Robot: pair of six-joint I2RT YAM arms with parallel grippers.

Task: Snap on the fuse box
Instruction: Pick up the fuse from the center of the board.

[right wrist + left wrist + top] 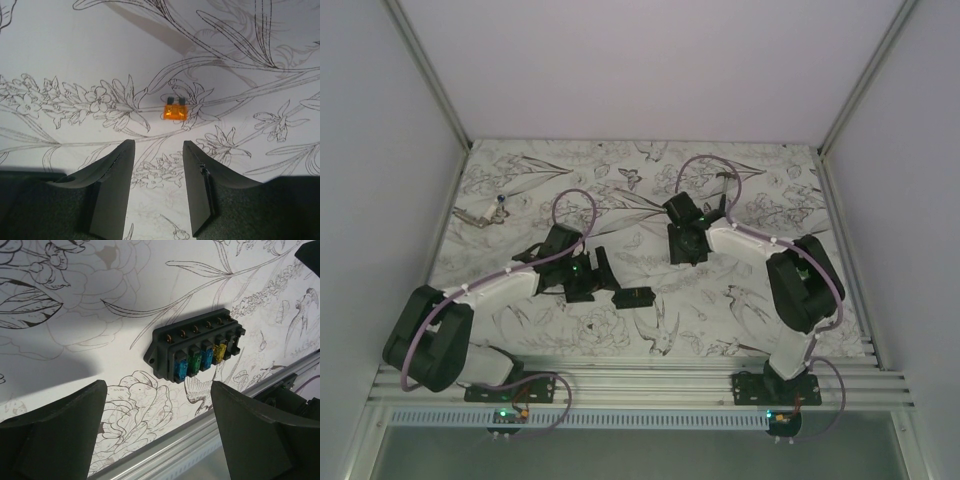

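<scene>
L gripper (157, 387) wide open, nothing betw its fingers, over the floral-print table (520, 170). Fuse box (197, 347) lies on the table just ahead of it, apart from the fingers, w/ blue, green & yellow fuses in its slots; top view puts it betw the 2 arms, nearer the L. R gripper (158, 143) open, empty; small orange fuse (176, 111) on table just beyond its tips, not touching.
</scene>
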